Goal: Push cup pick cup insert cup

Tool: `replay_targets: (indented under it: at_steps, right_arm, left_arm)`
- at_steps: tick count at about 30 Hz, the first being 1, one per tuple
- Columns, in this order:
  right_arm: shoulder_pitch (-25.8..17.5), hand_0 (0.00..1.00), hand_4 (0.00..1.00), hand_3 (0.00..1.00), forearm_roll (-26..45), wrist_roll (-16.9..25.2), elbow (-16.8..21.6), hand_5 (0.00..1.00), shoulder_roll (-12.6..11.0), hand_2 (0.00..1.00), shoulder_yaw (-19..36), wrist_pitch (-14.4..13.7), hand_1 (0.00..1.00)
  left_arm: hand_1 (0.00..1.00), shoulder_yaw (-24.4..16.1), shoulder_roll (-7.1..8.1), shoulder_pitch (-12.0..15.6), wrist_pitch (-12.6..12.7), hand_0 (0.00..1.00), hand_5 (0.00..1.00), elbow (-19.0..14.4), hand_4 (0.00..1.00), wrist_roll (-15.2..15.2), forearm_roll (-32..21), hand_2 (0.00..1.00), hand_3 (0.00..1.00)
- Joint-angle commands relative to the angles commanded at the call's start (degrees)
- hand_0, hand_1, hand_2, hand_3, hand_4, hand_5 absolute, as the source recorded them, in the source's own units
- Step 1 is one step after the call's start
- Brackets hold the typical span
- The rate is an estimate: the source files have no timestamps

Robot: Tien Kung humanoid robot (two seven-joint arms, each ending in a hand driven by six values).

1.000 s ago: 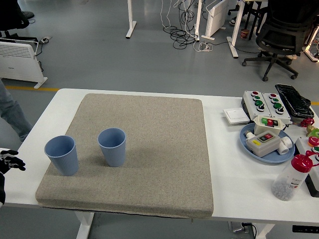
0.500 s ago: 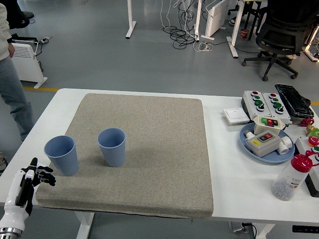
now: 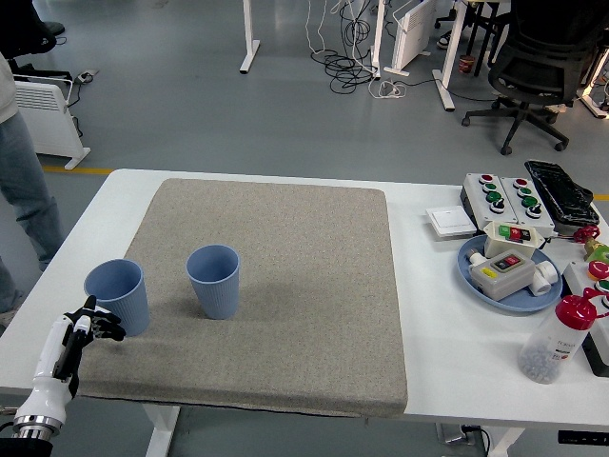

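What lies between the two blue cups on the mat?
Nothing: in the head view, only bare grey mat shows between the left cup and the right cup; they stand apart, both upright.

L robot hand (image 3: 84,328) now nearer L cup (image 3: 117,296)

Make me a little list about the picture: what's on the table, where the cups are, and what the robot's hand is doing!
surface: white table with a grey mat
cups: two blue cups, both upright and empty
left cup: at the mat's left edge
right cup: beside it, apart, not touching
left hand: low at the left, fingers spread, just beside the left cup, holding nothing
right hand: not in view
right side of table: blue tray of white containers, button boxes, bottle with red cap
person: legs at far left
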Motion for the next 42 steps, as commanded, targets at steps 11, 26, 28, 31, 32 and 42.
replay_targets:
  at_steps: [11, 26, 28, 31, 32, 42]
  right_arm:
    - [-0.1, 0.752, 0.099, 0.584, -0.4, -0.2, 0.0, 0.499, 0.2, 0.721, 0.3, -0.1, 0.698]
    - [0.0, 0.751, 0.096, 0.584, -0.6, -0.2, 0.0, 0.5, 0.4, 0.72, 0.5, -0.1, 0.697]
    - [0.0, 0.751, 0.096, 0.584, -0.7, -0.2, 0.0, 0.5, 0.4, 0.72, 0.6, -0.1, 0.697]
    - [0.0, 0.751, 0.094, 0.584, -0.9, -0.3, 0.0, 0.5, 0.4, 0.718, 0.6, -0.1, 0.697]
    - [0.0, 0.751, 0.094, 0.584, -0.9, -0.3, 0.0, 0.5, 0.4, 0.718, 0.7, -0.1, 0.697]
    - [0.0, 0.751, 0.094, 0.584, -1.0, -0.3, 0.1, 0.501, 0.4, 0.719, 0.7, -0.1, 0.697]
  left_arm:
    - [0.411, 1.6, -0.77, -2.6, -0.2, 0.424, 0.998, 4.1, 0.539, -0.6, -0.2, 0.391, 0.376]
    - [0.444, 4.1, -1.73, -5.8, -0.3, 0.513, 0.998, 7.5, 0.539, -1.8, -1.2, 0.41, 0.385]
    - [0.444, 4.3, -1.93, -6.2, -0.3, 0.513, 0.998, 8.0, 0.539, -1.9, -1.4, 0.41, 0.385]
    - [0.457, 4.6, -2.39, -7.0, -0.3, 0.54, 0.998, 9.0, 0.538, -2.1, -1.6, 0.417, 0.389]
    - [0.457, 4.6, -2.5, -7.3, -0.3, 0.54, 0.998, 9.2, 0.538, -2.2, -1.6, 0.417, 0.389]
    - [0.459, 5.6, -3.62, -10.8, -0.3, 0.548, 0.998, 13.5, 0.537, -2.6, -2.3, 0.42, 0.39]
